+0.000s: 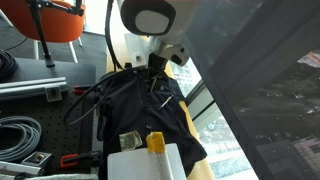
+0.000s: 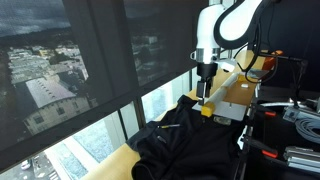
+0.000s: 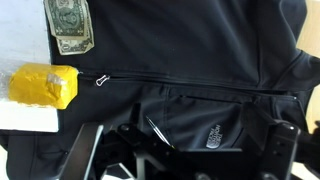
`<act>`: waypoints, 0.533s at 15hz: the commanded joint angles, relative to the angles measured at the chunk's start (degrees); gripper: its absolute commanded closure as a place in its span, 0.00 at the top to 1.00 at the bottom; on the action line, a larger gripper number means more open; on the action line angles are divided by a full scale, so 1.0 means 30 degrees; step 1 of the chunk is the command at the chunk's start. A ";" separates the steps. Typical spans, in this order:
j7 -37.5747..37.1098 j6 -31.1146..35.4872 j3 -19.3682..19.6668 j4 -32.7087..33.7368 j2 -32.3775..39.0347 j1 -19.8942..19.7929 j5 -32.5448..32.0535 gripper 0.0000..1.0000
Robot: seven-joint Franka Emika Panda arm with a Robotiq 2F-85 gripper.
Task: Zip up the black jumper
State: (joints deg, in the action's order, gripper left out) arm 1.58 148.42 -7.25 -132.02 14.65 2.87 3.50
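The black jumper (image 3: 200,45) lies spread on the table and fills the wrist view. A closed zip line runs across it, with a small silver pull (image 3: 102,79) at its left end. A white logo (image 3: 212,137) and a thin silver strip (image 3: 156,130) show lower down. The jumper shows in both exterior views (image 1: 150,112) (image 2: 190,140). My gripper (image 3: 185,150) hangs above the jumper with fingers wide apart and nothing between them. It is seen in both exterior views (image 1: 157,68) (image 2: 205,78), a little above the cloth.
A banknote (image 3: 70,25) rests on the jumper and a yellow object (image 3: 45,85) rests on a white box (image 1: 145,163) beside it. Cables (image 1: 20,135) and clamps lie on the table. An orange chair (image 1: 50,22) stands behind. A window (image 2: 90,80) borders the table.
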 commanded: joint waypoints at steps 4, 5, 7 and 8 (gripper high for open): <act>0.1506 0.0909 0.0778 0.2372 0.3996 -0.0662 -0.0204 1.00; 0.1641 0.0976 0.0912 0.2689 0.4492 -0.0764 -0.0310 1.00; 0.1797 0.1029 0.1209 0.3275 0.5390 -0.0906 -0.0515 1.00; 0.1852 0.1034 0.1367 0.3531 0.5782 -0.0948 -0.0644 1.00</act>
State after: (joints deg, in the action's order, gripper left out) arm 6.17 150.74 -4.11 -124.61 28.23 0.62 3.13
